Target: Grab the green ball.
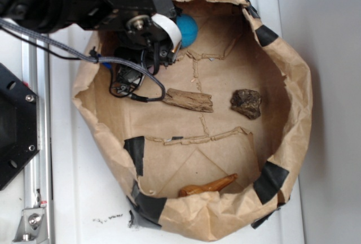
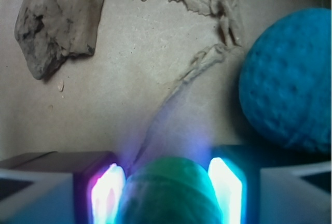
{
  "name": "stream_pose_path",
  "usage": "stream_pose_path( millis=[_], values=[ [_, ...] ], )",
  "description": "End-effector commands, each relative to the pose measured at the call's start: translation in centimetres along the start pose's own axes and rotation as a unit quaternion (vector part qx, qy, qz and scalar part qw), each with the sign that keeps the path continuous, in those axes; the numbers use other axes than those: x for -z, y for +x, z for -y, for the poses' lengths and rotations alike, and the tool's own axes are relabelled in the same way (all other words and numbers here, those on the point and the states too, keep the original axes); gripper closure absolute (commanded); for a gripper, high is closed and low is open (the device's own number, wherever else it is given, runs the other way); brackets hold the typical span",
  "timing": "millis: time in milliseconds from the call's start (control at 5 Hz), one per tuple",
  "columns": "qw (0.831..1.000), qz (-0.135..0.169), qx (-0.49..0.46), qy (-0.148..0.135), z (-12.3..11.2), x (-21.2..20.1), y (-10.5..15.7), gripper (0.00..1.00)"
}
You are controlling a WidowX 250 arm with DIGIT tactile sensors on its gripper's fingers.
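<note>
Your gripper (image 2: 168,187) has the green ball (image 2: 168,195) pinched between its two glowing fingers (image 2: 106,193), the pads pressed against either side of it, at the bottom edge of the wrist view. You can see the blue ball (image 2: 290,79) just beside it on the right, apart from the fingers. A piece of wood (image 2: 57,19) lies further off at upper left on the paper floor. From the exterior view, your arm (image 1: 101,1) hangs over the upper-left corner of the brown paper bag (image 1: 293,86), hiding the green ball
</note>
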State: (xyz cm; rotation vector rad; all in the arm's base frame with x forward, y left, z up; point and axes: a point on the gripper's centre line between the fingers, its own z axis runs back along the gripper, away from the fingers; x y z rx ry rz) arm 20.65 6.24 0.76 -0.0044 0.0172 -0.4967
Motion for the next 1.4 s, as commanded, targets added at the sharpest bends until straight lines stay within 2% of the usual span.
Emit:
stream_pose_path(
  millis=[0,200,400,600,800,1200],
  values=[
    [1.0,0.009,-0.018,0.001,1.3,-1.5,-0.1,1.0],
    [0.993,0.103,-0.051,0.011,1.5,-6.5,5.4,1.0],
    [0.988,0.116,-0.096,0.021,2.4,-11.7,8.3,1.0],
    [0.987,0.12,-0.103,0.027,2.7,-16.7,9.6,1.0],
    [0.985,0.129,-0.112,0.025,3.8,-19.0,9.6,1.0],
    [0.985,0.115,-0.127,-0.006,4.1,-19.1,8.6,1.0]
  ],
)
